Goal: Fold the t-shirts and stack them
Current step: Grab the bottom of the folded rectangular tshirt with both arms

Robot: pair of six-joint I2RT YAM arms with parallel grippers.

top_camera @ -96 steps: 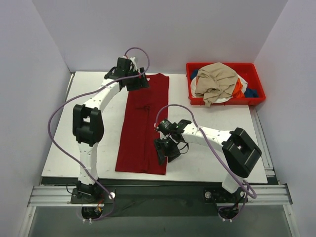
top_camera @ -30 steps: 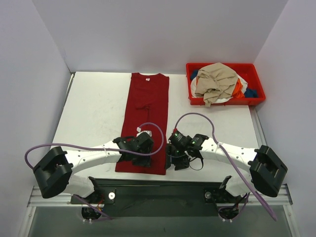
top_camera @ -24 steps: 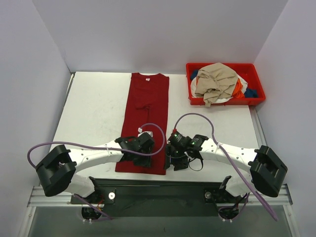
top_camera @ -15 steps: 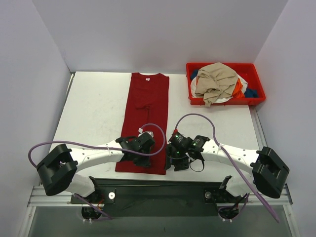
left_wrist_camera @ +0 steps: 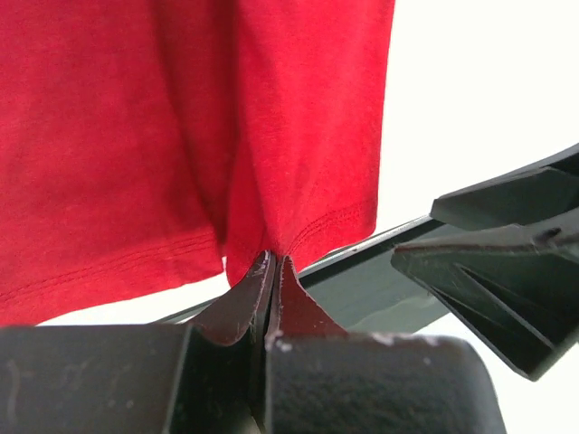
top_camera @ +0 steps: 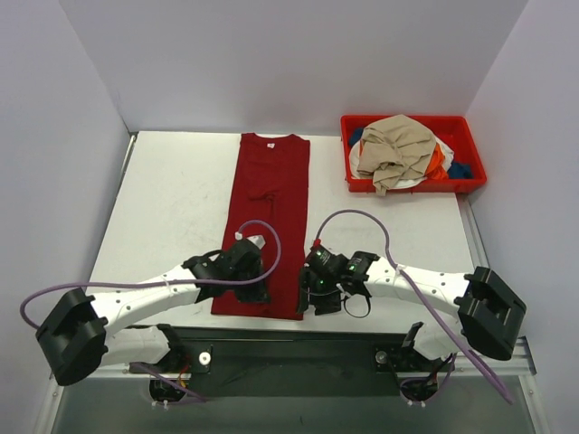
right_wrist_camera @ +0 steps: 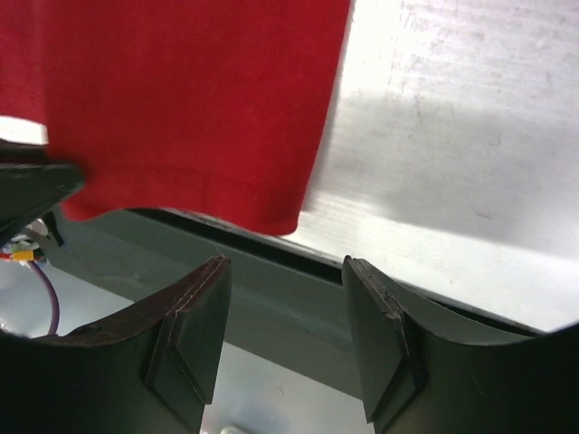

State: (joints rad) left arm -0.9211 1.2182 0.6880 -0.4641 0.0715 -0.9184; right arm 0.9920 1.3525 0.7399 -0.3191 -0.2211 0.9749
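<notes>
- Top view: the left gripper (top_camera: pixel 256 291) is sitting down on the near hem of the plain dark red cloth t-shirt (top_camera: pixel 271 199), its jaws pressed together on the cloth.
- The shirt is lying flat as a long narrow strip on the white table (top_camera: pixel 172 199), collar at the far end.
- The right gripper (top_camera: pixel 312 304) is hovering just beside the hem's near right corner, jaws parted about halfway.
- Well apart at the far right, a red plastic bin (top_camera: pixel 474 155) is holding a heap with a crumpled tan shirt (top_camera: pixel 393 149) on top.
- Left wrist view: the fingertips (left_wrist_camera: pixel 258 285) are meeting with no gap, and the red hem (left_wrist_camera: pixel 298 221) is puckering into them.
- The dark rail (left_wrist_camera: pixel 362 280) along the table's front edge is running just behind the pinch.
- Right wrist view: the two black fingers (right_wrist_camera: pixel 194 330) are standing apart with nothing between them; the shirt's corner (right_wrist_camera: pixel 280 217) is lying just ahead of the gap, untouched.
</notes>
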